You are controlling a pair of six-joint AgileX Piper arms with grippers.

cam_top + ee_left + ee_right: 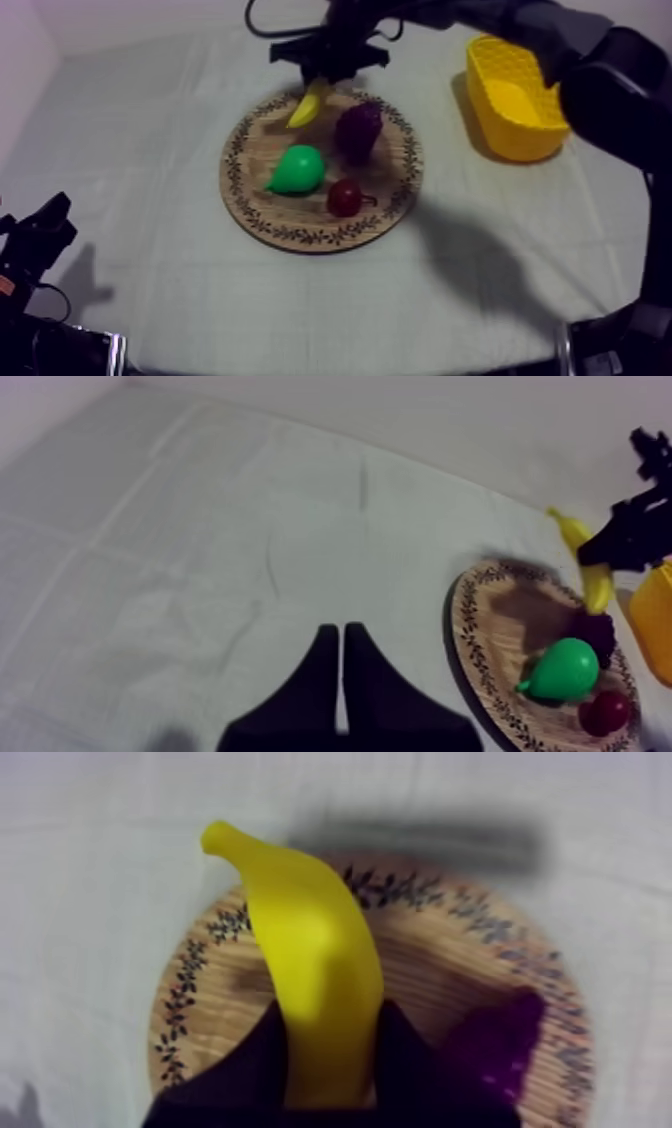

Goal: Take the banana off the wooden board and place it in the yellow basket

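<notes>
My right gripper (318,88) is shut on the yellow banana (306,105) over the far rim of the round wooden board (262,150). In the right wrist view the banana (315,982) hangs between the black fingers (258,1062), lifted above the board (430,967). The left wrist view shows the banana (588,561) held above the board (490,636) by the other arm. The yellow basket (512,98) stands at the far right. My left gripper (342,661) lies shut as a narrow wedge over bare cloth; it rests low at the left (35,235).
On the board lie a green pear (297,169), a purple bunch of grapes (358,130) and a small red fruit (345,197). The right arm (600,80) reaches across above the basket. Bare cloth spreads around the board.
</notes>
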